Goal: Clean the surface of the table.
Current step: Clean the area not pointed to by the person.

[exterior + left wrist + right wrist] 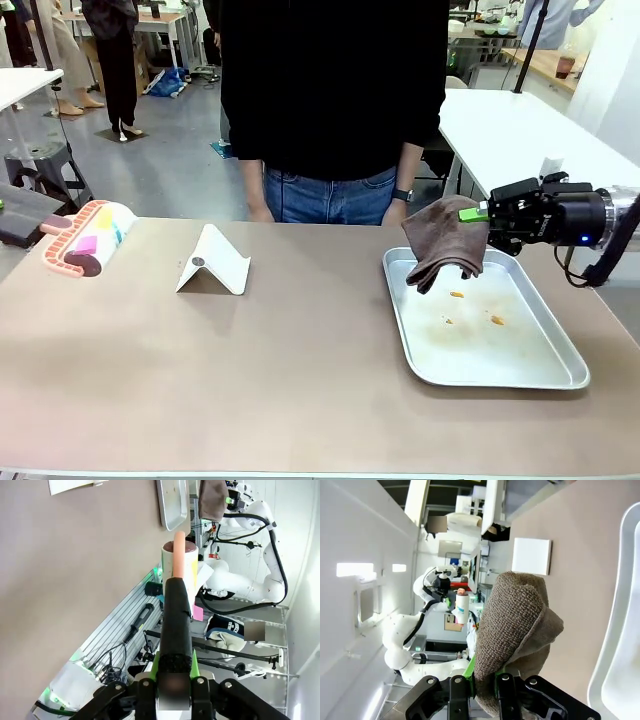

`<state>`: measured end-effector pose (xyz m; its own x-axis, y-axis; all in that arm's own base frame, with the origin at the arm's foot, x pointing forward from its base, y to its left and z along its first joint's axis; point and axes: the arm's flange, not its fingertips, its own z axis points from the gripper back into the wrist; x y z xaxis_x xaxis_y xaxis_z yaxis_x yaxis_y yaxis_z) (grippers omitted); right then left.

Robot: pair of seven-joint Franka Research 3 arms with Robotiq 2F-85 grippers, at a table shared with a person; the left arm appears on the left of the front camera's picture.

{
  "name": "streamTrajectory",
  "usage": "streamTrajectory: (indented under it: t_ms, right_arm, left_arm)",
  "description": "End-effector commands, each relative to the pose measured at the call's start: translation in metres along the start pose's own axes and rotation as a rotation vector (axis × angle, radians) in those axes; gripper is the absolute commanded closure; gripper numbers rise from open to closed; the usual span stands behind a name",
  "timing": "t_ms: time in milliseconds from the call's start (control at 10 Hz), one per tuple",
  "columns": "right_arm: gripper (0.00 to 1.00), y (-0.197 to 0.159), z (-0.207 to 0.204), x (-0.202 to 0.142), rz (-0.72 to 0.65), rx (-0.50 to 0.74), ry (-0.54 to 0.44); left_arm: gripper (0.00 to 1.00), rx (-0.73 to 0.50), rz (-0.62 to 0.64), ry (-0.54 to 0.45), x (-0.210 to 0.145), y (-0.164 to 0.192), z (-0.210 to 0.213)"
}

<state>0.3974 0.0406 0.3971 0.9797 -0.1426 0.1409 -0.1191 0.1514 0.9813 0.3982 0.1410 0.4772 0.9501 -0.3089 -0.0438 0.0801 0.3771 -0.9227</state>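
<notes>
Table [300,390]: taupe-brown top with a thin pale edge, lying below both sets of jaws and spanning the front view.
Person [330,90]: standing at the far edge, dark top and jeans, both hands down at the table edge.
Room: grey floor and white-topped tables behind.
Tray [565,378]: silver, flat on the right half of the table; holds orange crumbs [457,294] and smears.
Right arm: enters from the right, wrist about level. Right gripper [476,214] hovers above the tray's far left corner, jaws clenched on a brown cloth [445,245] that hangs down toward the tray; contact with the tray cannot be told.
Left gripper [175,664]: off the table's far left edge, jaws clamped on the black handle of a lint roller [88,240], whose roll sits at that corner.
White folded card stand [213,263]: upright on the left half, between roller and tray.
</notes>
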Motion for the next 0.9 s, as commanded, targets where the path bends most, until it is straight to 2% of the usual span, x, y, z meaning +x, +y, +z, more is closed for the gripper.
streamTrajectory:
  t_ms: [0, 200, 300, 600, 800]
  right_arm:
    - [0.88, 0.003, 0.000, 0.001, 0.006, -0.003, -0.001]
    - [0.88, 0.000, 0.000, 0.000, 0.000, 0.000, 0.000]
    - [0.88, 0.003, 0.019, -0.002, -0.027, -0.027, -0.012]
    - [0.88, 0.016, 0.127, -0.016, 0.016, -0.176, -0.208]
    - [0.88, 0.013, 0.176, -0.019, 0.050, -0.357, -0.334]
  left_arm:
    - [0.78, -0.009, 0.000, 0.003, -0.002, -0.001, -0.002]
    - [0.78, -0.009, 0.000, 0.003, -0.002, -0.001, -0.002]
    - [0.78, -0.009, 0.000, 0.003, -0.002, -0.001, -0.002]
    - [0.78, -0.009, 0.000, 0.003, -0.002, -0.001, -0.002]
    - [0.78, -0.009, 0.000, 0.003, -0.002, -0.001, -0.002]
